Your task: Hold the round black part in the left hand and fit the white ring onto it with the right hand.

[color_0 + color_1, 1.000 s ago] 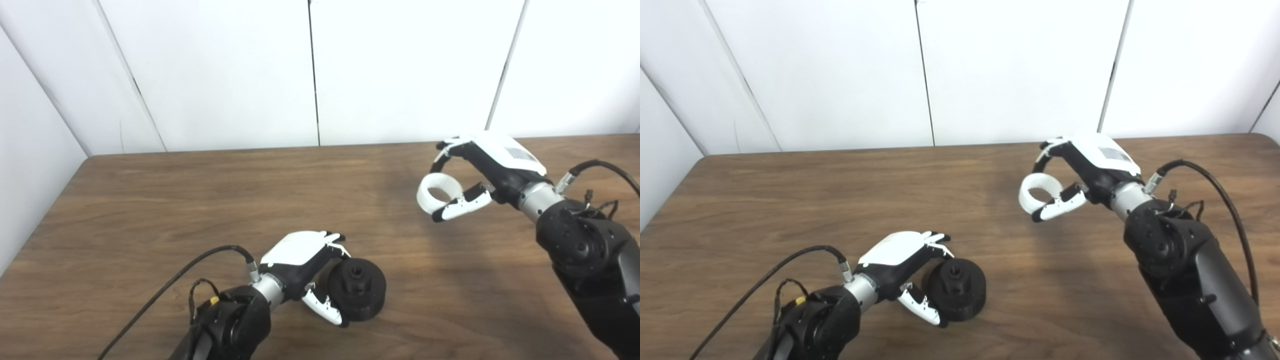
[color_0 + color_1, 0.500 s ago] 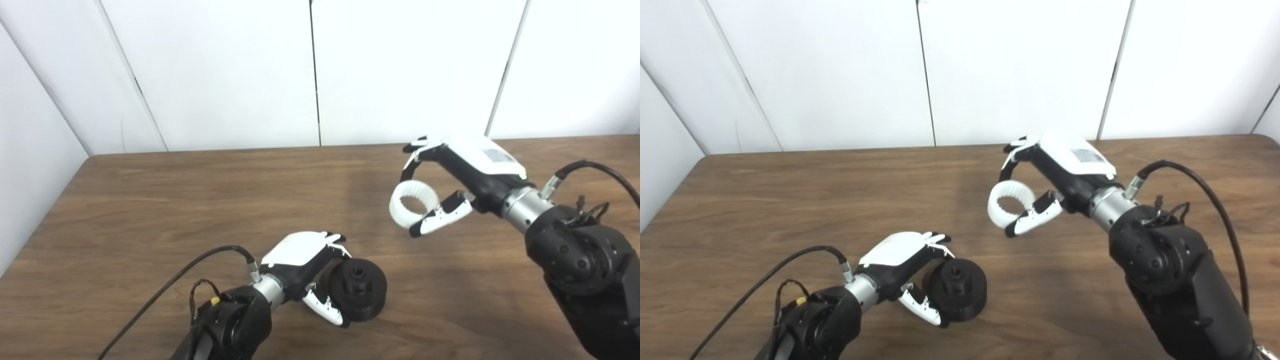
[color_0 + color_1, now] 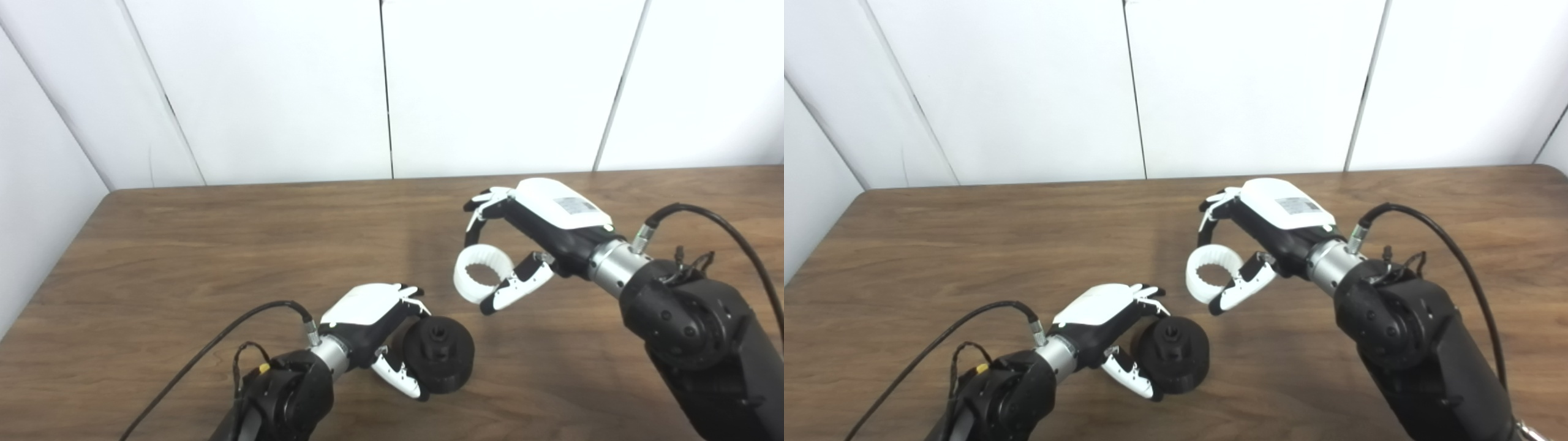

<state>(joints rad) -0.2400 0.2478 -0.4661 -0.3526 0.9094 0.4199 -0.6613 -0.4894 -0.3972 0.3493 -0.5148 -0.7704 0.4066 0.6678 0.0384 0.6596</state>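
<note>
Across the whole lower frame, brown wood table [image 3: 184,257], white panel wall [image 3: 275,86] behind it at 12 o'clock. Right arm [image 3: 692,331] enters from 4 o'clock, black casing, cable looping over the wrist. Left arm [image 3: 275,398] enters from 7 o'clock, black, with a cable trailing toward 8 o'clock.

Right hand [image 3: 539,236], white back plate up, sits right of centre above the table, fingers curled over and thumb under, closed on the white ring [image 3: 482,273]. Ring hangs at the hand's 8 o'clock side, hole facing roughly toward camera, ribbed inside, clear of the table with its shadow below.

Left hand [image 3: 373,324] is low at 6 o'clock, wrapped on the round black part [image 3: 438,354], fingers over the top edge, thumb under the near side. Part looks to rest on or just at the table surface, cannot tell which. Its face with a small central hub and hole tilts up toward the camera.

Ring is near the black part, at its 1 o'clock, not touching; a gap shows between them in both views.
</note>
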